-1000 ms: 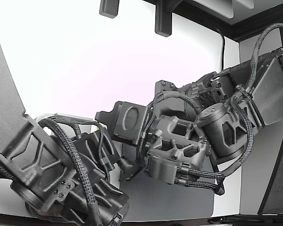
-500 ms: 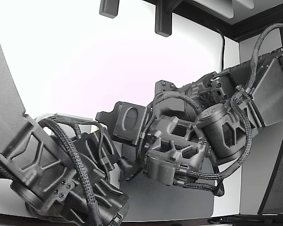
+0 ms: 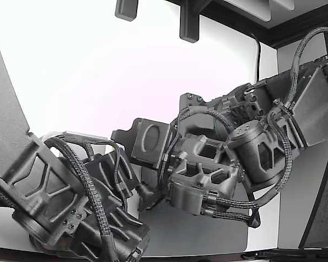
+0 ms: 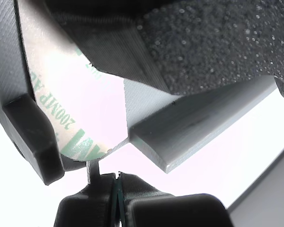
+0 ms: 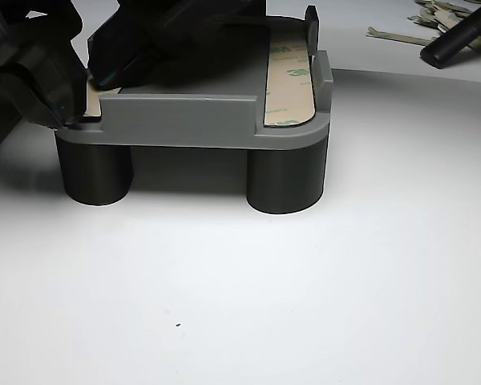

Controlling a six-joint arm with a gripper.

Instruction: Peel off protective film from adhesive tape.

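In the wrist view a pale tape strip (image 4: 71, 94) with green print lies in a grey fixture (image 4: 194, 127). My gripper (image 4: 117, 194) is shut right at the strip's rounded end. A thin tab of protective film (image 4: 91, 169) runs from that end into the fingertips. The other view shows the gripper (image 5: 86, 84) at the fixture's (image 5: 192, 120) left corner, over a beige tape end (image 5: 96, 102). A second tape strip (image 5: 290, 76) lies in the right slot. In the exterior view the gripper (image 3: 147, 197) is mostly hidden between the two dark arms.
The fixture stands on two dark round legs (image 5: 286, 180) on a white table (image 5: 305, 305). Several peeled strips (image 5: 433, 16) and a black cylinder (image 5: 457, 40) lie at the back right. A second arm (image 3: 60, 202) crowds the exterior view's left.
The arm on the exterior view's right has eased slightly down and left. The gripper stays shut at the tape end.
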